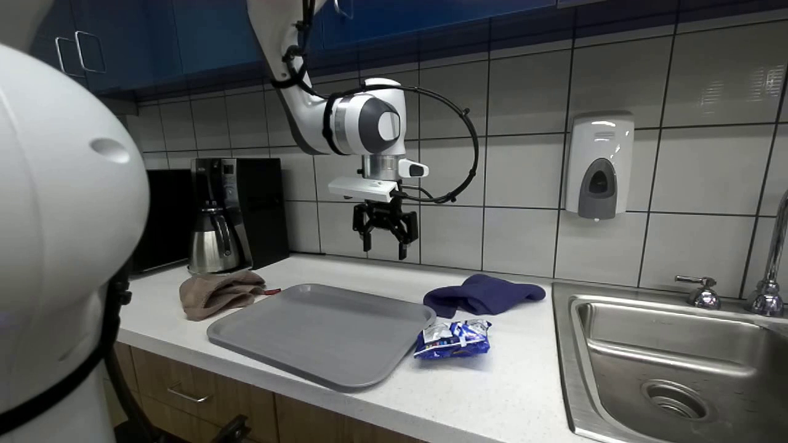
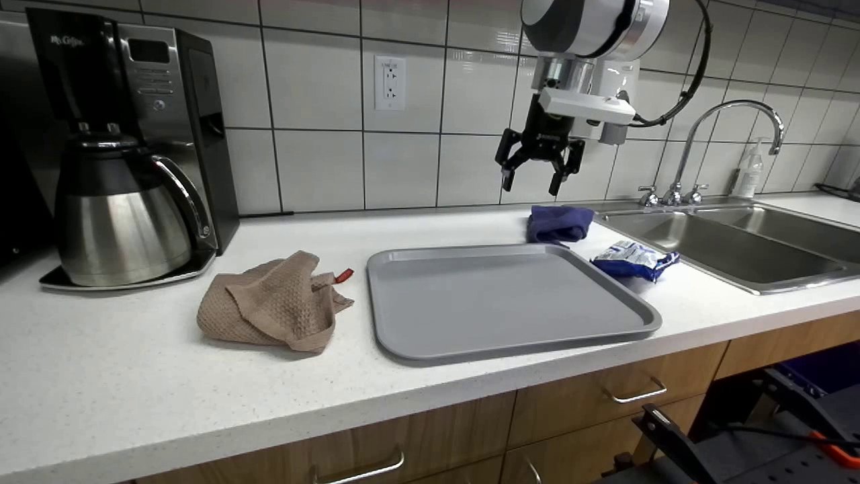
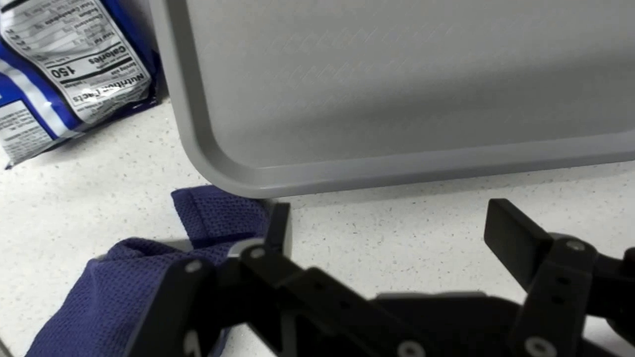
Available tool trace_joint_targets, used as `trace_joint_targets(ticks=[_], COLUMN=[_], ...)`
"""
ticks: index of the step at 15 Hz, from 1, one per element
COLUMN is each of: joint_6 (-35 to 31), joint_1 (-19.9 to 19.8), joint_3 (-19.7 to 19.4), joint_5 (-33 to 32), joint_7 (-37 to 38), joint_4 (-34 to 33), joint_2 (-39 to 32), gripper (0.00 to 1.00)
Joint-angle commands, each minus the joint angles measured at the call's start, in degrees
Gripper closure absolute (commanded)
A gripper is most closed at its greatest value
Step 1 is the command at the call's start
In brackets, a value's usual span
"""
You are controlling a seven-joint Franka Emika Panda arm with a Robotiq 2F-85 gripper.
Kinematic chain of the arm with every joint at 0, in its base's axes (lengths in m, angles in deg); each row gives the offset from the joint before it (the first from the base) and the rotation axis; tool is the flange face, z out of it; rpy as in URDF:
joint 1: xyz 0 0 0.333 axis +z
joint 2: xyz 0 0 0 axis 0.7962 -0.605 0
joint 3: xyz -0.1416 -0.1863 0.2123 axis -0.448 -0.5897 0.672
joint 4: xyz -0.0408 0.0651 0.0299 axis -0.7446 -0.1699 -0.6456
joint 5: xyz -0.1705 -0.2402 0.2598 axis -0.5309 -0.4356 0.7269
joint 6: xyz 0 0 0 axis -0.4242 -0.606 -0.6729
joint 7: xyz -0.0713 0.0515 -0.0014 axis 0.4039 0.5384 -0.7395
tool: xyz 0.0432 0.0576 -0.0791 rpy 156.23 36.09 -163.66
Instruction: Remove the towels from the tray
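Observation:
The grey tray (image 1: pixel 326 335) (image 2: pixel 497 302) (image 3: pixel 397 89) lies flat on the counter with nothing on it. On the coffee maker's side of it rests the crumpled grey-brown towel (image 1: pixel 215 295) (image 2: pixel 275 306), off the tray. The navy blue towel (image 1: pixel 486 295) (image 2: pixel 559 224) (image 3: pixel 119 297) is bunched on the counter at the opposite back corner. In the wrist view its folded end meets the tray's corner; whether it goes under the rim I cannot tell. My gripper (image 1: pixel 385 247) (image 2: pixel 531 183) (image 3: pixel 389 223) hangs open above the counter near the tray's back edge, nothing between its fingers.
A shiny blue-and-white packet (image 1: pixel 455 338) (image 2: pixel 635 261) (image 3: pixel 74 69) sits beside the tray's sink-side edge. Beyond it is the steel sink (image 1: pixel 569 369) with its faucet (image 2: pixel 685 154). A coffee maker (image 1: pixel 212 240) (image 2: pixel 127 208) stands at the far end. The tiled wall runs close behind the gripper.

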Motion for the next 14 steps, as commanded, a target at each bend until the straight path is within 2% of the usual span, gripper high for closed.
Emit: trace_joint_targets(ticks=[1,14], joint_6=[0.72,2.98], joint_1=[1.07,3.78], joint_3=[0.82,4.07], joint_5=[-1.87,-8.12], joint_7=[3.01,8.01], joint_4=[3.93,10.06], joint_2=[5.05,13.11], gripper=[0.0,0.0])
